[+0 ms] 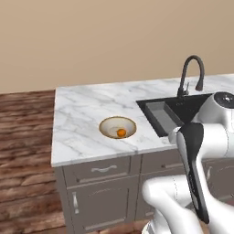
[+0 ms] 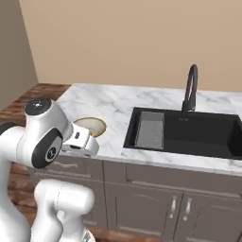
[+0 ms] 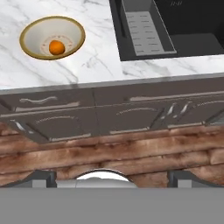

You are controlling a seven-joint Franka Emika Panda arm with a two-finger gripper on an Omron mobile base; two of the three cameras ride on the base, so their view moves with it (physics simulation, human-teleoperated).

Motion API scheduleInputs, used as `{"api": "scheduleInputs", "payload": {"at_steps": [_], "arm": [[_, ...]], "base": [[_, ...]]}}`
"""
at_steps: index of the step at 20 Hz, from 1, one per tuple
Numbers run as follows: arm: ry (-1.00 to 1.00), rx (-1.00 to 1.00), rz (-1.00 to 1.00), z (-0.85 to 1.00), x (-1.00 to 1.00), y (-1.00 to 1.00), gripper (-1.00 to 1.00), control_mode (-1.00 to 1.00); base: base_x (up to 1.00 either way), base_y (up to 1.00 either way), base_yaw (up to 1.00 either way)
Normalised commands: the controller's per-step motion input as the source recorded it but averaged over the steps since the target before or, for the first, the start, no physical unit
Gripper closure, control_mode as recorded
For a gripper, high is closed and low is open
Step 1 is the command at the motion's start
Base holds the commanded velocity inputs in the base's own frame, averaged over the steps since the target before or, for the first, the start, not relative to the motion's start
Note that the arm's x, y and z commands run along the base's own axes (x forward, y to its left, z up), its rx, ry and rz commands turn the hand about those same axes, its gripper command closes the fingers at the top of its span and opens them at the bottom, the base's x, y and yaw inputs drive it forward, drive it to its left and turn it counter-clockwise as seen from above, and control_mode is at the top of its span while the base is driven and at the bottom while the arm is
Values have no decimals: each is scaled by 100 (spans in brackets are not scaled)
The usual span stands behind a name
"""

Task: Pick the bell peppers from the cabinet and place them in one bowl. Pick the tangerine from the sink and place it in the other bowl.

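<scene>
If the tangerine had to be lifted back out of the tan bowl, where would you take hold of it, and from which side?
I would grip the tangerine across its middle, coming straight down from above. It is a small smooth ball lying at the bottom of the tan bowl, so the bowl's raised wall probably blocks any sideways approach. The open gripper would likely have to straddle it evenly so that it does not roll.

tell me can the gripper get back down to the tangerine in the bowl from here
Probably yes: the tangerine lies uncovered in the open tan bowl on bare counter, nothing above it, and the gripper is open, pulled back over the floor.
</scene>
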Motion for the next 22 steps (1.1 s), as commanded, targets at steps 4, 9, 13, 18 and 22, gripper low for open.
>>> {"api": "scheduleInputs", "payload": {"at_steps": [4, 9, 13, 18, 22], "arm": [[0, 0, 0, 0, 0, 0, -100, 100], [0, 0, 0, 0, 0, 0, -100, 100], [0, 0, 0, 0, 0, 0, -100, 100], [0, 0, 0, 0, 0, 0, -100, 100], [0, 0, 0, 0, 0, 0, -100, 100]], "base": [[7, -90, -55], [23, -84, -67], [25, -82, -66], [25, -84, -66], [37, -85, -61]]}}
